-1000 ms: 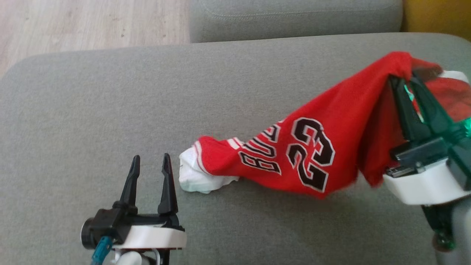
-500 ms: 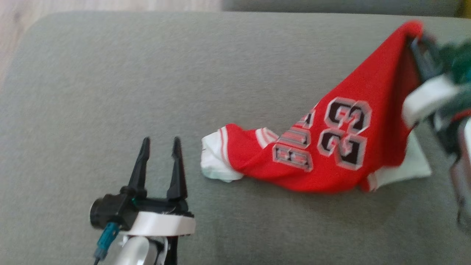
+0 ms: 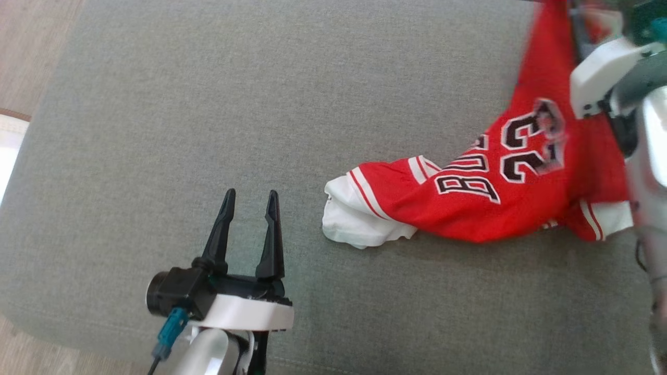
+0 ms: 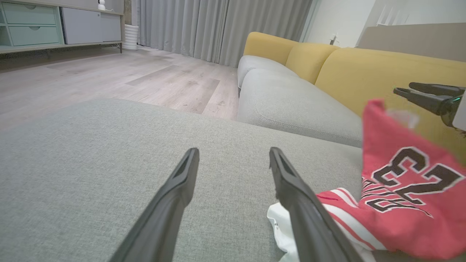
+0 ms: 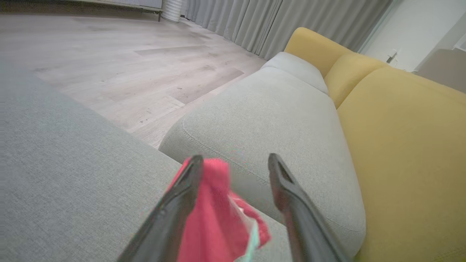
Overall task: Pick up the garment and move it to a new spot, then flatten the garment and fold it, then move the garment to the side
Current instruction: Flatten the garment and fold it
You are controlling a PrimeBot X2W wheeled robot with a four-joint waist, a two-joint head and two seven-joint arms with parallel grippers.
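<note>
While the garment [image 3: 469, 208] lies bunched by the seat's [image 3: 208, 104] right edge in head view, the left gripper [image 3: 251, 192] waits. Left wrist view: its fingers spread, empty. Right wrist view: the right gripper [image 5: 235, 157], fingers spread (red cloth against one); lifting straight clear should avoid snagging.

The left gripper [image 3: 250, 194] is holding its two dark fingers [image 3: 220, 229] spread wide, both pointing straight up the head view. The left wrist housing [image 3: 245, 315] is sitting just behind the finger bases, with the pale left forearm [image 3: 203, 354] trailing back from it. The right gripper [image 5: 235, 157] is reaching further forward than the left fingers, and its own fingers [image 5: 174, 207] are standing parted as well. The white right wrist housing [image 3: 599, 78] is showing blurred behind them, with the right forearm [image 3: 646, 156] running back toward the body.
</note>
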